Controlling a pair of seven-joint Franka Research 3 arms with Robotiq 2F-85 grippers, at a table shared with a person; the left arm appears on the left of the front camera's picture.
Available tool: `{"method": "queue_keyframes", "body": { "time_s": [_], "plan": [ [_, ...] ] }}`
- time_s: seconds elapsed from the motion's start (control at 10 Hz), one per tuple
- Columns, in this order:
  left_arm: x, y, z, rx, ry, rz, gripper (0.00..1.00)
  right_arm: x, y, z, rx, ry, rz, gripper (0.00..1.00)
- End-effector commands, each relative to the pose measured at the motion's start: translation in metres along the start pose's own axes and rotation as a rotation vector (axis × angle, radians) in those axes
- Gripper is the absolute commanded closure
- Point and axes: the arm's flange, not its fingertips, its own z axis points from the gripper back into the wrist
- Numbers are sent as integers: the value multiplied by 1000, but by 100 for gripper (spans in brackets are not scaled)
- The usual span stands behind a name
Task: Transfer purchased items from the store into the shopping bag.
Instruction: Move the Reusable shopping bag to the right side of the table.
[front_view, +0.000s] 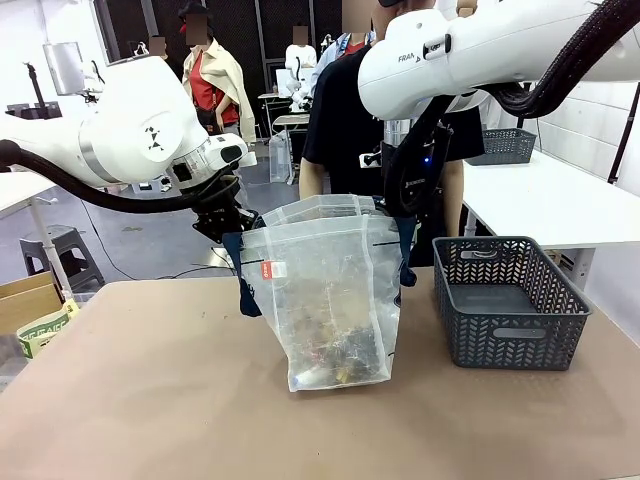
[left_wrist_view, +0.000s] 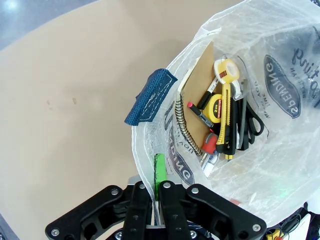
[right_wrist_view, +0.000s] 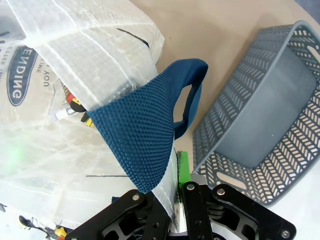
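The shopping bag (front_view: 330, 300) stands upright mid-table, held wide between both arms. My left gripper (front_view: 228, 225) is shut on its left rim, and my right gripper (front_view: 400, 215) is shut on its right rim. In the left wrist view the gripper (left_wrist_view: 156, 181) pinches the bag's edge next to a navy handle (left_wrist_view: 150, 97). Inside lie the purchased items: a brown spiral notebook (left_wrist_view: 197, 100), a yellow tape measure (left_wrist_view: 216, 106), a yellow cutter (left_wrist_view: 226, 127) and black scissors (left_wrist_view: 251, 122). The right wrist gripper (right_wrist_view: 176, 192) clamps the rim under the other navy handle (right_wrist_view: 145, 130). The store basket (front_view: 510, 300) (right_wrist_view: 260, 115) stands empty to the right.
A person in a black shirt (front_view: 340, 110) stands at the far side behind the bag. Bare brown tabletop (front_view: 150, 380) lies left of and in front of the bag. A second grey basket (front_view: 505, 145) sits on a white table behind.
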Motion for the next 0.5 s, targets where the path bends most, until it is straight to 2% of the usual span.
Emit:
{"method": "queue_keyframes", "body": {
  "time_s": [0.0, 0.4],
  "plan": [
    [-4, 1, 1, 3, -3, 11, 100, 0, -1, 1, -1, -1, 0, 100],
    [-4, 1, 1, 3, -3, 11, 100, 0, -1, 1, -1, -1, 0, 100]
  ]
}}
